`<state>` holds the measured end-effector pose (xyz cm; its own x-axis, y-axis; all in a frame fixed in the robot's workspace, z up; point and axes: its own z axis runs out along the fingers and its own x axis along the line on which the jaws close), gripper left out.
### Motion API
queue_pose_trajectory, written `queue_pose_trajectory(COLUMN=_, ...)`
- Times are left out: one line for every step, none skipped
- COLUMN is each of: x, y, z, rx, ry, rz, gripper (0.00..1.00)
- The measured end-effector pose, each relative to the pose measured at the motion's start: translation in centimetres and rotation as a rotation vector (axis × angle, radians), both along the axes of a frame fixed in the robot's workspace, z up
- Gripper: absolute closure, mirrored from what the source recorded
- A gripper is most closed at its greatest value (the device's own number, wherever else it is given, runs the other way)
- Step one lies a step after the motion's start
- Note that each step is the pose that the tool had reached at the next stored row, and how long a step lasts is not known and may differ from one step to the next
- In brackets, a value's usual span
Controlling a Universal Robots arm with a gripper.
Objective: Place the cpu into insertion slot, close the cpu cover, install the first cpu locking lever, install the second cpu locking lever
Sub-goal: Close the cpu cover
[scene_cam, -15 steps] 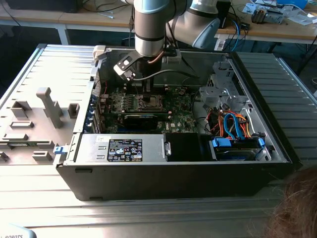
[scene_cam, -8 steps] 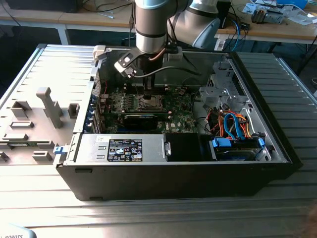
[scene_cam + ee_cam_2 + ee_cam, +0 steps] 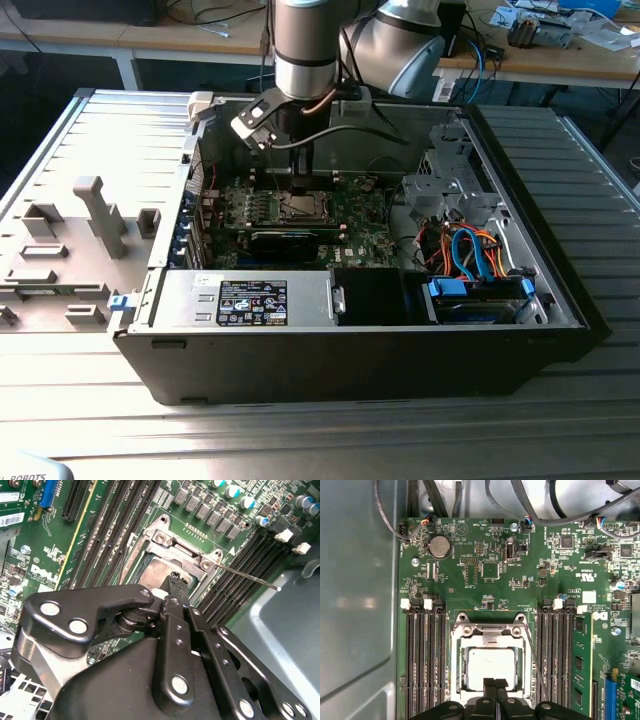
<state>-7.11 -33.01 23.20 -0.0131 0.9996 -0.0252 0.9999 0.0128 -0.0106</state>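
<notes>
Jaws of my black gripper [image 3: 495,684] pressed together, empty, at edge of silver-grey square cpu [image 3: 490,661]. Cpu seated in dark square insertion slot [image 3: 462,672] on green motherboard [image 3: 490,570]; silvery cpu cover frame [image 3: 490,639] down around it.

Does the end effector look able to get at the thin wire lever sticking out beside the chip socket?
Probably yes. The end effector hangs just over the cpu, and the lever stands free right beside it in the second wrist view. Nothing lies between them, so a short sideways move should do.
</notes>
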Motion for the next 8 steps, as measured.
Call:
queue_pose_trajectory(x=0.00, y=0.00, z=0.11, rx=0.0000, ry=0.0001, rz=0.000, gripper=0.89)
queue_pose_trajectory(x=0.01, y=0.00, z=0.31, rx=0.0000, ry=0.0001, rz=0.000, gripper=0.89)
queue_pose_trajectory(x=0.01, y=0.00, z=0.42, rx=-0.0001, ry=0.0000, rz=0.000, gripper=0.89)
queue_pose_trajectory(x=0.01, y=0.00, z=0.53, rx=0.0000, ry=0.0000, rz=0.000, gripper=0.89)
queue_pose_trajectory(x=0.01, y=0.00, z=0.65, rx=0.0000, ry=0.0001, rz=0.000, gripper=0.89)
queue_pose_trajectory(x=0.01, y=0.00, z=0.78, rx=0.0000, ry=0.0001, rz=0.000, gripper=0.89)
queue_pose_trajectory(x=0.01, y=0.00, z=0.90, rx=-0.0001, ry=0.0001, rz=0.000, gripper=0.89)
queue_pose_trajectory(x=0.01, y=0.00, z=1.01, rx=0.0000, ry=0.0001, rz=0.000, gripper=0.89)
